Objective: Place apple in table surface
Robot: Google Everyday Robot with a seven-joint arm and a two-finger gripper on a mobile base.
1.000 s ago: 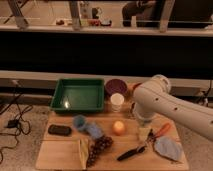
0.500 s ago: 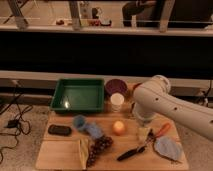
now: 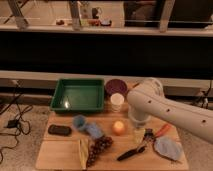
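The apple [image 3: 118, 127], small, round and yellow-orange, rests on the light wooden table surface [image 3: 56, 150] near its middle, just in front of the white cup [image 3: 116, 101]. My gripper [image 3: 141, 135] hangs from the white arm [image 3: 150, 102], which reaches in from the right. It is well above the table, just to the right of the apple, with a gap between them. Nothing shows in the gripper.
A green tray [image 3: 79, 95] and a purple bowl [image 3: 116, 86] stand at the back. Blue items [image 3: 87, 126], a black object [image 3: 60, 130], dark grapes [image 3: 100, 146], a black-handled tool [image 3: 131, 152], an orange-handled tool [image 3: 162, 131] and a grey-blue cloth [image 3: 167, 148] lie on the table.
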